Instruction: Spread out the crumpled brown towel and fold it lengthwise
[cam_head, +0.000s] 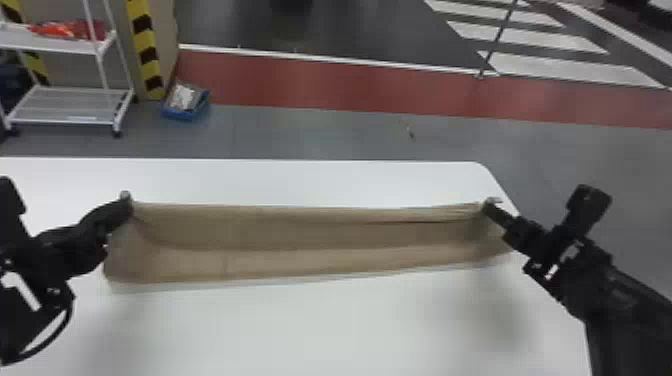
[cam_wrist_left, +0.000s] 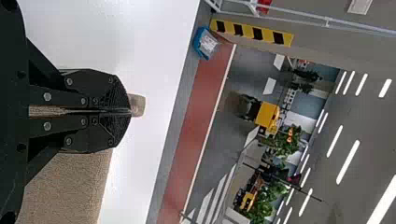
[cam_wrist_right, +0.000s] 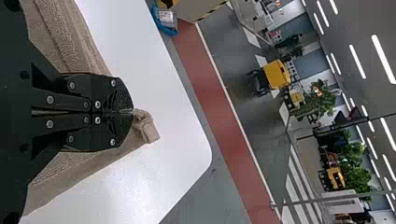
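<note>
White table, head view: pale top (cam_head: 325, 330) close to me, with a white trolley (cam_head: 75, 107) on the floor beyond.
Brown towel, head view: a long strip (cam_head: 300, 240) on the far part of the table, drawn out between my two grippers, one crease running lengthwise.
Progress, head view: I judge the crumple opened out sideways and the lengthwise fold under way; I can't tell whether the layers match. Left to do, I think: lay the raised edge down, let go, smooth it.
Left gripper, left wrist view: fingers pressed together on a towel corner (cam_wrist_left: 137, 105), its tip poking out past them; more cloth lies beside.
Right gripper, right wrist view: fingers (cam_wrist_right: 116, 93) clamped on the other corner, a bunched tuft (cam_wrist_right: 147, 128) sticking out near the table's rounded corner.
</note>
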